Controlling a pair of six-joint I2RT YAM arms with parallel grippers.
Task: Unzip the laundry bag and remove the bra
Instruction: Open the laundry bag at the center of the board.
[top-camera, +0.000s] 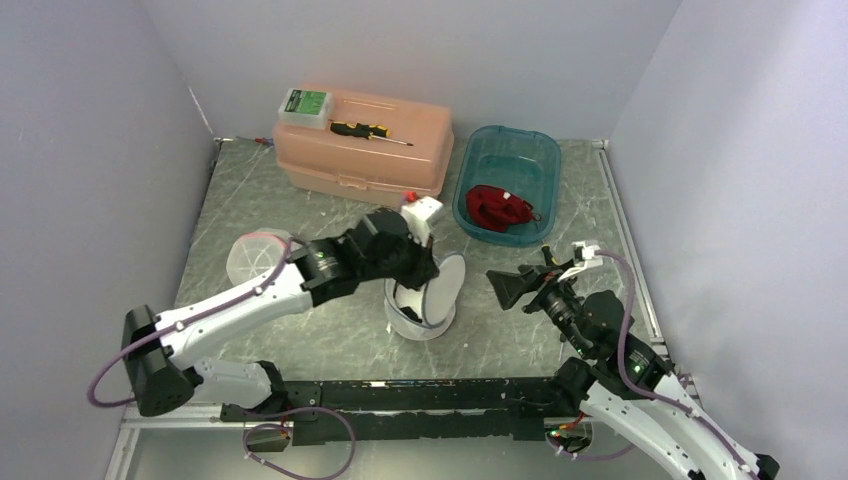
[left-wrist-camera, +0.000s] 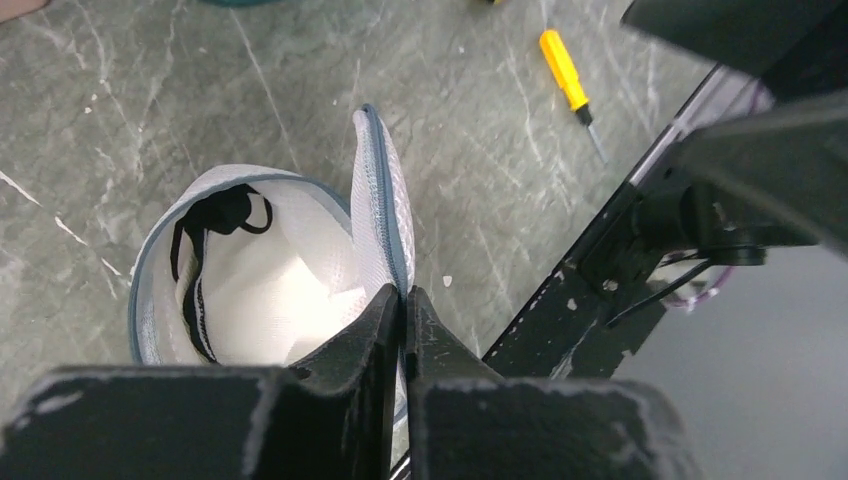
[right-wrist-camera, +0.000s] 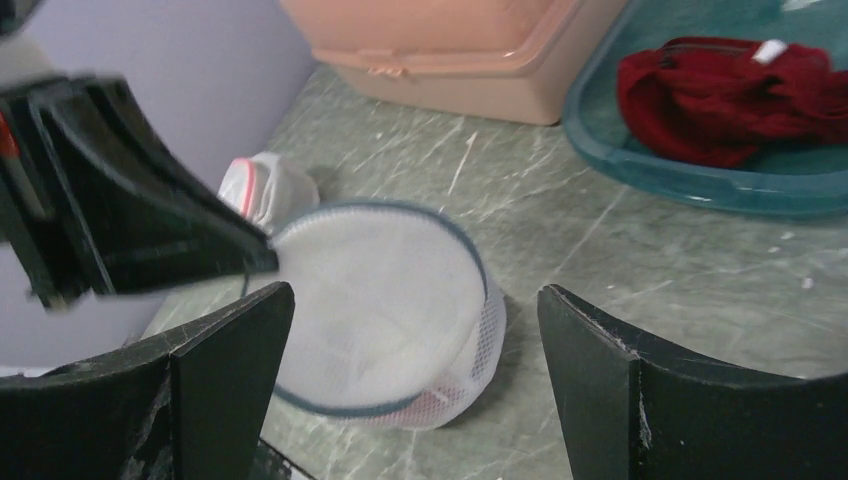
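Note:
The white mesh laundry bag (top-camera: 425, 310) stands in the middle of the table, unzipped, with its round lid (top-camera: 452, 280) flipped upright. My left gripper (top-camera: 428, 268) is above it. In the left wrist view the gripper (left-wrist-camera: 404, 295) is shut on the lid's blue zipper edge (left-wrist-camera: 385, 190). A black bra (left-wrist-camera: 205, 225) lies inside the open bag (left-wrist-camera: 290, 290). My right gripper (top-camera: 507, 286) is open and empty, just right of the bag. In the right wrist view its gripper (right-wrist-camera: 415, 292) faces the lid (right-wrist-camera: 385, 290).
A peach toolbox (top-camera: 362, 145) with a screwdriver and a green box on top stands at the back. A teal basin (top-camera: 540, 150) holds a red garment (top-camera: 497, 208). A second, pink-rimmed mesh bag (top-camera: 255, 255) lies on the left. A yellow screwdriver (left-wrist-camera: 565, 70) lies near the base rail.

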